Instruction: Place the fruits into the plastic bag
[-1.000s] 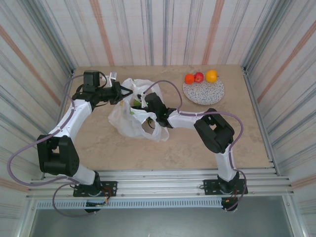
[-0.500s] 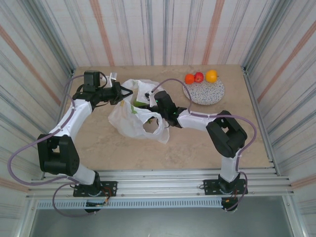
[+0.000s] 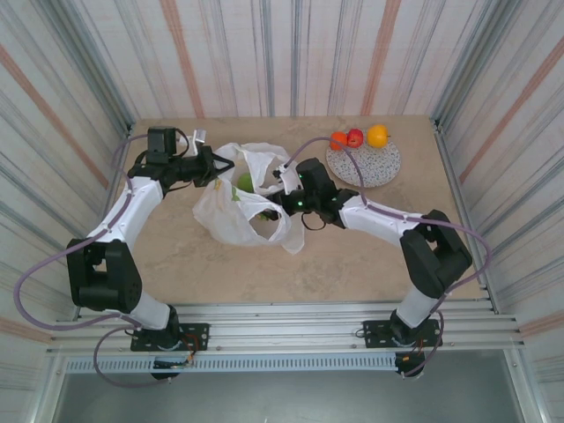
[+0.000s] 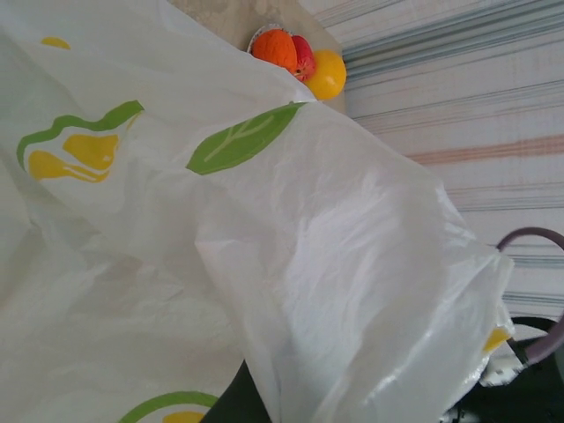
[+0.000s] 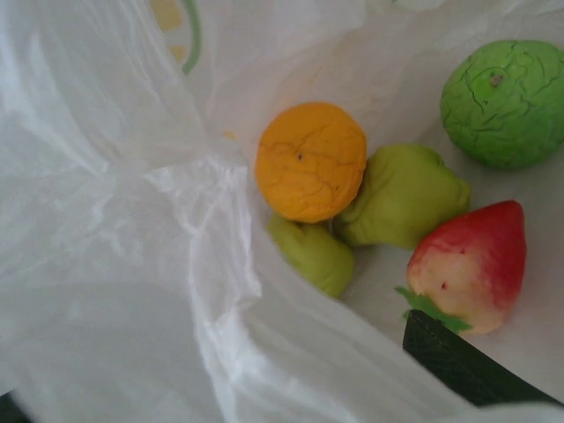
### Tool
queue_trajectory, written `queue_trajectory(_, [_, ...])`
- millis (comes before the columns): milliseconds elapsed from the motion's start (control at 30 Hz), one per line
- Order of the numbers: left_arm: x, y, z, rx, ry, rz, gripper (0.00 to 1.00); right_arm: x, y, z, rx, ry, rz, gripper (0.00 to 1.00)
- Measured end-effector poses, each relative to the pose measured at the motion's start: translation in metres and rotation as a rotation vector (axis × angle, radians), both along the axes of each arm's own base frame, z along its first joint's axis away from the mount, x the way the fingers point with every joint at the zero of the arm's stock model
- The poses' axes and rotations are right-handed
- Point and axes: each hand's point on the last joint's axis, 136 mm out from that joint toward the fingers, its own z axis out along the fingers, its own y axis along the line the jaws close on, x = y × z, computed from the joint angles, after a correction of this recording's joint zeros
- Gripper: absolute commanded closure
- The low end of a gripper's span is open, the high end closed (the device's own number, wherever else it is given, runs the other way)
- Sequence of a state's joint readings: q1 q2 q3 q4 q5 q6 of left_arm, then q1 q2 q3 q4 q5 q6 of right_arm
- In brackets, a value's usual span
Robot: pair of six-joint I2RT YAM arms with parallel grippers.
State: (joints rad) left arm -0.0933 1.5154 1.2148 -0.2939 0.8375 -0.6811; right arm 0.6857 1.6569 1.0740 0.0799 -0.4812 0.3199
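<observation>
**Left arm.** At the left of the top view we find the left gripper [image 3: 214,166] clenched on the upper left rim of the thin, white, translucent plastic bag [image 3: 231,216], which is printed with lemon slices and green leaves. That edge is held up, so the mouth stands open.

**Bag and contents.** The plastic bag lies left of centre on the beige stone-patterned table [image 3: 352,264]. In the right wrist view we count five fruits inside it:
- a rough-skinned orange ball [image 5: 310,161] at centre;
- a small green pear [image 5: 313,251] just below it;
- a larger green pear [image 5: 404,196] touching the ball's right side;
- a red-pink strawberry-shaped piece [image 5: 467,264] at lower right;
- a round green crackle-skinned fruit [image 5: 504,101] at upper right.

**Right arm.** At the centre of the top view the right gripper [image 3: 278,192] sits at the right-hand edge of the bag's mouth, pointing in. One dark finger [image 5: 458,361] shows at the lower right of the right wrist view, beside the strawberry-shaped piece. The jaws are parted. We see nothing held between them.

**Plate.** At the upper right of the top view stands a round grey speckled plate [image 3: 370,169]. Three fruits sit in a row at its far rim: a glossy orange ball [image 3: 338,140], a red apple [image 3: 354,137] and a yellow-orange ball [image 3: 377,136].

**Progress.** We judge the task more than half complete, with five fruits bagged and three outstanding.
</observation>
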Motion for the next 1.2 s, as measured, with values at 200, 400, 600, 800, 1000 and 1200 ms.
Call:
queue_trajectory(200, [0.000, 0.000, 0.000, 0.002, 0.000, 0.002, 1.00, -0.011, -0.026, 0.018, -0.008, -0.050, 0.005, 0.27])
queue_trajectory(400, [0.001, 0.002, 0.000, 0.003, 0.000, 0.007, 1.00, -0.011, -0.046, 0.036, -0.013, -0.098, -0.002, 0.24])
queue_trajectory(600, [0.001, 0.002, -0.001, 0.006, 0.000, 0.010, 1.00, -0.013, -0.065, 0.048, -0.024, -0.126, -0.019, 0.21])
queue_trajectory(800, [0.002, 0.002, -0.001, 0.006, 0.000, 0.011, 1.00, -0.005, -0.091, 0.058, -0.048, -0.156, -0.108, 0.13])
queue_trajectory(1000, [0.002, 0.002, -0.001, 0.006, 0.000, 0.011, 1.00, 0.042, -0.161, 0.067, -0.142, -0.209, -0.441, 0.03])
queue_trajectory(1200, [0.002, 0.002, -0.001, 0.006, 0.000, 0.011, 1.00, 0.092, -0.239, 0.055, -0.193, -0.161, -0.797, 0.03])
